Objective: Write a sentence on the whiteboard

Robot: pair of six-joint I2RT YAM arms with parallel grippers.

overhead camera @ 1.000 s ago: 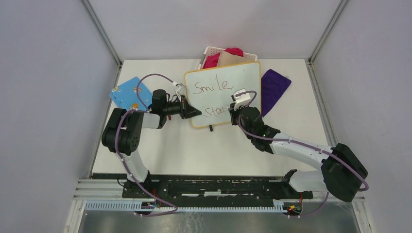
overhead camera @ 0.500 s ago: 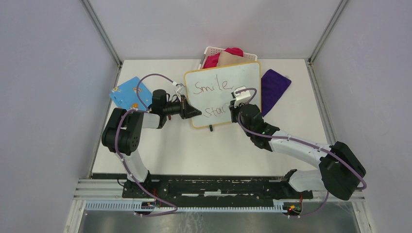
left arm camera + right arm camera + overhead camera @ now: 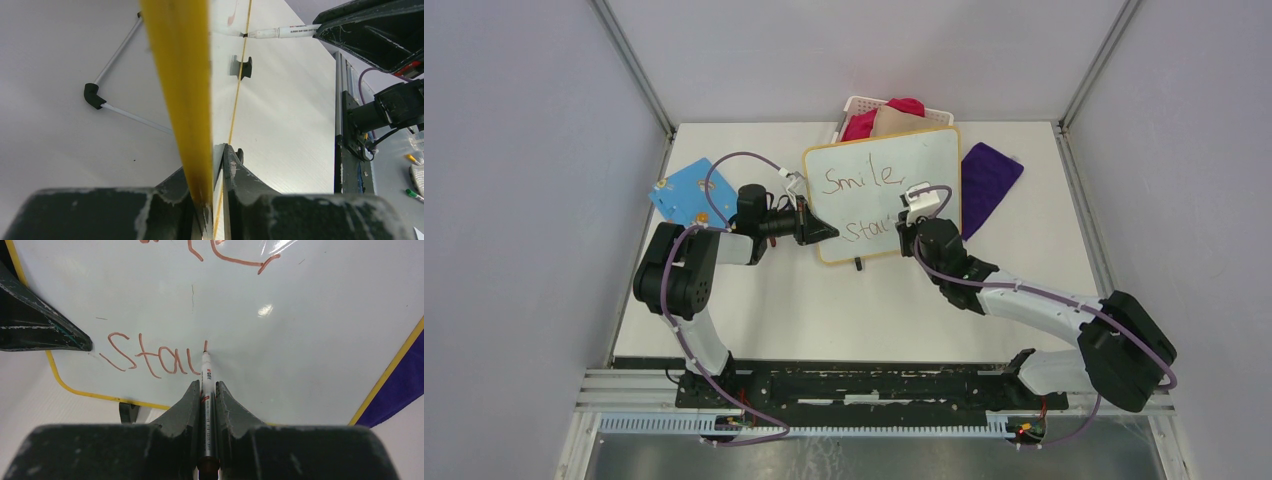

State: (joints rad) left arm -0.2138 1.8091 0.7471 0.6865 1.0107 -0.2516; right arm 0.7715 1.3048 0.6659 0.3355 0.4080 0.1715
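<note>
Two arms reach over the white desk toward the whiteboard, which stands at the far middle of it. From above, the board's left rim is partly covered by the left hand. The wrist view shows that hand's fingers pinched narrowly on either side of the yellow rim. Behind the board, the white basket is mostly hidden, with only its top rim and some pink and tan cloths showing above the edge. From above, the right hand hides the end of the lower line of the sentence.

In the right wrist view that hand is clamped on a white marker. The marker's tip touches the board at the bottom of the last red stroke. The writing reads "Smile," above and "Sta" below, followed by an unfinished letter.

A purple cloth lies just beside the board's right rim. A blue board sits near the desk's left edge, well apart from the whiteboard. One small black foot pokes out under the board's near rim.

Compared with half a second ago, the right wrist has dropped back slightly toward the near side. The left arm and the board have not moved.
</note>
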